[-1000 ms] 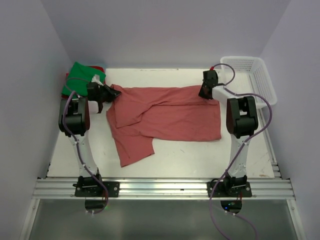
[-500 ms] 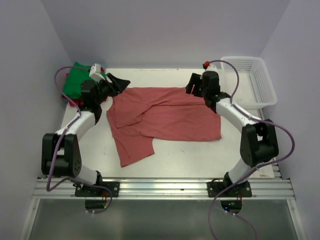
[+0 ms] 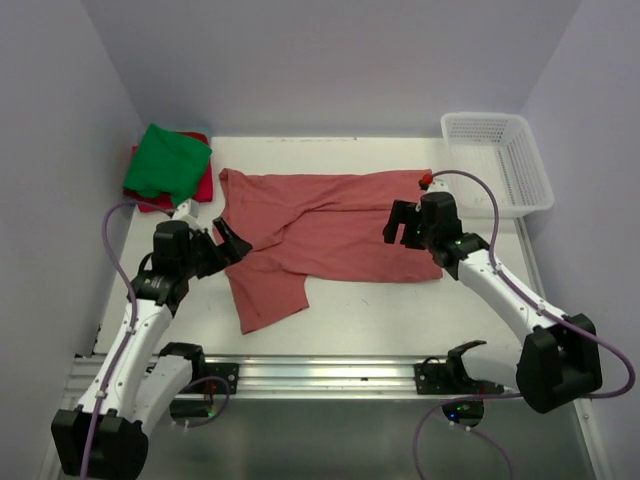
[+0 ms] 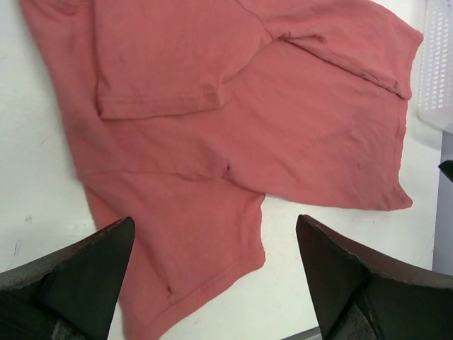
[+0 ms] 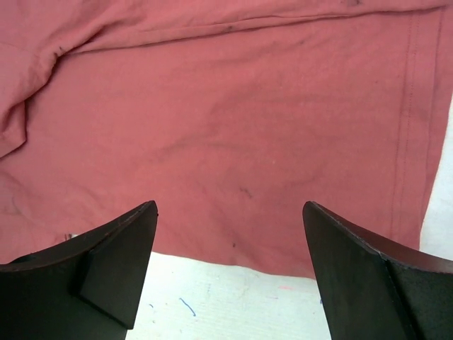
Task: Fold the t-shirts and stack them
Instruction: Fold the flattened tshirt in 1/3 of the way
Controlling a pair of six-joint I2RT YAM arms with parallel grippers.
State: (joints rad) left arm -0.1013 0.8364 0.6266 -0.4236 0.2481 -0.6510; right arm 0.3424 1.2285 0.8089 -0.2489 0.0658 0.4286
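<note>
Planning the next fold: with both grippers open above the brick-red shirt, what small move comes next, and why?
Probably lower the left gripper onto the flap of the brick-red shirt jutting toward the near edge and pinch it. It and the right gripper are open and empty, and that flap breaks the roughly rectangular outline.

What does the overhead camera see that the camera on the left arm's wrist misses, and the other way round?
Only the overhead view shows the green t-shirt lying on the red-pink t-shirt in the far left corner. Only the left wrist view shows the left gripper close up, its fingers wide open. Both show the brick-red t-shirt lying on the table, and the white basket.
</note>
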